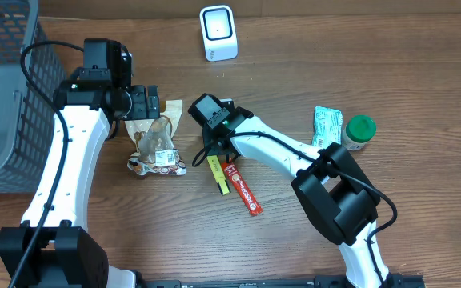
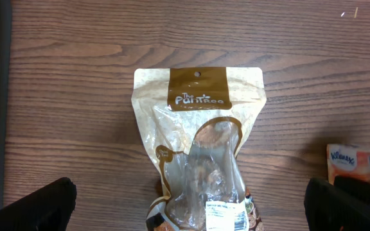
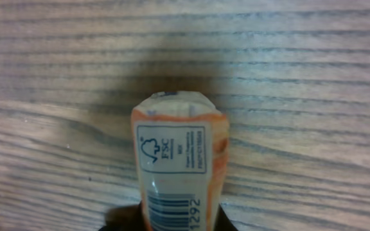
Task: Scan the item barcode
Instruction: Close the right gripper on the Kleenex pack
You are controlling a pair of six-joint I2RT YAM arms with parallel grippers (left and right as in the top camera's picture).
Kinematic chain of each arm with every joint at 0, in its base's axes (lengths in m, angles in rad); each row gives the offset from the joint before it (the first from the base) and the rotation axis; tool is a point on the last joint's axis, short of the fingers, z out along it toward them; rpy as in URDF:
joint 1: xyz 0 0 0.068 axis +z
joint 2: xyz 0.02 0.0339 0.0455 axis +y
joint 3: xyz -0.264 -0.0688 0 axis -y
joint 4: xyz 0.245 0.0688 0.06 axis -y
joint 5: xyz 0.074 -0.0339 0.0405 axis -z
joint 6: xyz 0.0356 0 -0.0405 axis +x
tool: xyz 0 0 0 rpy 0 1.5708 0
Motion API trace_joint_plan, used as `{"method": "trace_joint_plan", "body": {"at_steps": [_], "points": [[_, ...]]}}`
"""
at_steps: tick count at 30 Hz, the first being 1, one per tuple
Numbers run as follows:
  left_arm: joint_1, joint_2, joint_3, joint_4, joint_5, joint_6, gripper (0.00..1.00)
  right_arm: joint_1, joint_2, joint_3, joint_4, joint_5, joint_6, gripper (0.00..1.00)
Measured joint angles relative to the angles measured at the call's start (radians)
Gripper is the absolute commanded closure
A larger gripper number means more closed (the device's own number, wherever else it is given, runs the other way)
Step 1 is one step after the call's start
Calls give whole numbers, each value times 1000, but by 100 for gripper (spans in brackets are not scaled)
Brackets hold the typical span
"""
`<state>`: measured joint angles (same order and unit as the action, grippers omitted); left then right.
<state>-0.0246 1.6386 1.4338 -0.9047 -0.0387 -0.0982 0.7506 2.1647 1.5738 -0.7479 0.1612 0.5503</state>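
The right gripper (image 3: 172, 223) is seen closed on a small orange and white packet (image 3: 178, 160); only the dark tips of its 2 fingers (image 3: 122, 221) are visible at the lower edge of the right wrist view. The packet is held just above the wooden table (image 1: 422, 64). A barcode and a small printed logo are shown on the side which faces this camera. In the left wrist view the same packet is seen at the right edge, with the word Kleenex on it.

The left gripper (image 1: 146, 102) is held wide apart, with nothing between its fingers. It is placed above a clear and brown snack bag (image 2: 198, 141), which lies flat on the table.

The white scanner (image 1: 218, 32) is placed at the far edge of the table, well apart from the packet. 1 yellow stick (image 1: 218, 176) and 1 red bar (image 1: 244, 190) are lying just beside each other near the right gripper. A green-lidded jar (image 1: 360, 132) and a green and white pack (image 1: 326, 126) are seen to the right, and a grey basket (image 1: 6, 96) at the left.
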Motion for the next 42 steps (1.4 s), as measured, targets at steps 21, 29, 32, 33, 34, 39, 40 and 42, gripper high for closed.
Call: {"method": "trace_joint_plan", "body": {"at_steps": [21, 29, 32, 33, 34, 39, 40, 42], "points": [[0, 0, 0, 0, 0, 0, 0, -76, -8, 21, 20, -19, -90, 86], [0, 0, 0, 0, 0, 0, 0, -76, -9, 23, 14, -12, -89, 96], [0, 0, 0, 0, 0, 0, 0, -76, -24, 23, -14, 31, -120, 96], [0, 0, 0, 0, 0, 0, 0, -76, -33, 23, -27, 53, -132, 96], [0, 0, 0, 0, 0, 0, 0, -76, -48, 23, -51, 90, -148, 96], [0, 0, 0, 0, 0, 0, 0, -76, -122, 25, -156, 247, -231, 96], [0, 0, 0, 0, 0, 0, 0, -76, -132, 29, -185, 277, -245, 96], [0, 0, 0, 0, 0, 0, 0, -76, -140, 29, -221, 316, -263, 96]]}}
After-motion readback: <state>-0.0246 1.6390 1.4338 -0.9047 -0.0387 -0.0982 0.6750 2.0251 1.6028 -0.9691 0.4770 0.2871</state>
